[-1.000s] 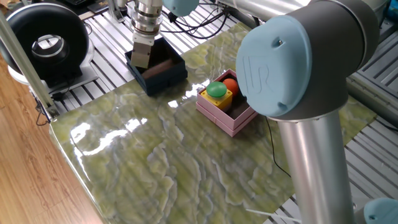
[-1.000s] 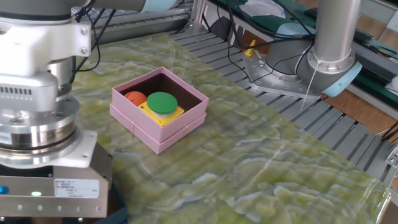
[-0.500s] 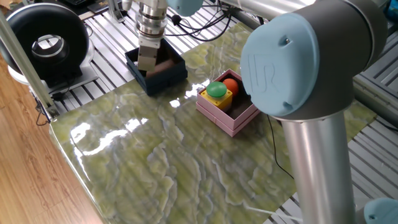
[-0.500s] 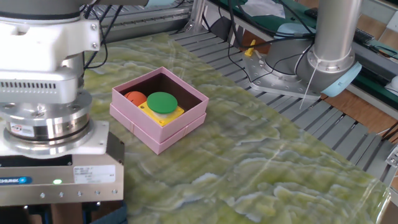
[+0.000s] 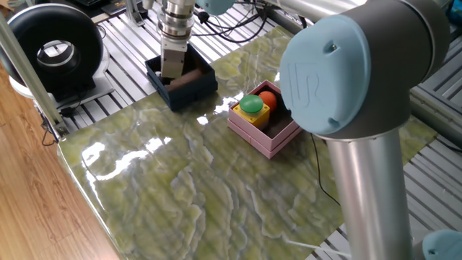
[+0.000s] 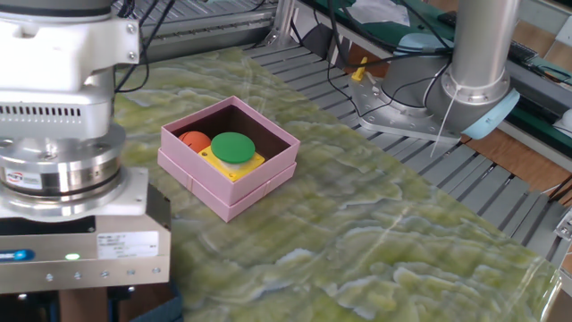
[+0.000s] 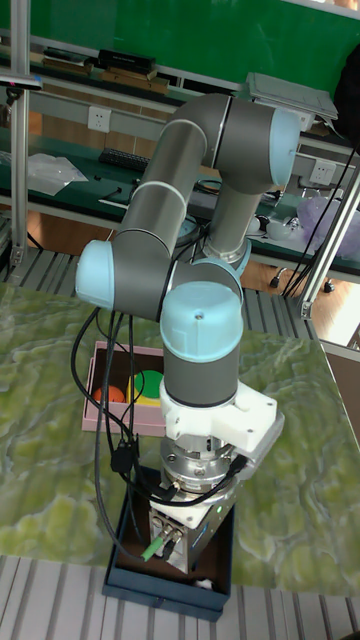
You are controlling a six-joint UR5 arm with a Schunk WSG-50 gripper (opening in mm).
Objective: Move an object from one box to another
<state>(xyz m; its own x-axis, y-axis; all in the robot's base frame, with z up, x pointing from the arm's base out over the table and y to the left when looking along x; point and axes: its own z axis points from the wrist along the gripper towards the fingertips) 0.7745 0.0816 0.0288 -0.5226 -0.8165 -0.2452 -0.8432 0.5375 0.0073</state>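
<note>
Two boxes sit on your table [image 5: 180,188]: the navy box [image 5: 182,82] and the pink box [image 5: 263,124]. Your gripper [image 5: 172,69] reaches down into the navy box; its fingers are partly spread. Green-topped yellow block [image 6: 233,150] and orange ball [image 6: 193,140] lie in the pink box.

Showing a glossy green marbled tabletop [image 5: 180,180], wooden floor [image 5: 29,195] running alongside, and a green wall [image 7: 200,35] standing behind cluttered benches [image 7: 90,130].

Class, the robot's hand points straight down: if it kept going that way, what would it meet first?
The hand is inside the navy box; it would probably meet the brownish floor first, though depth is unclear.
</note>
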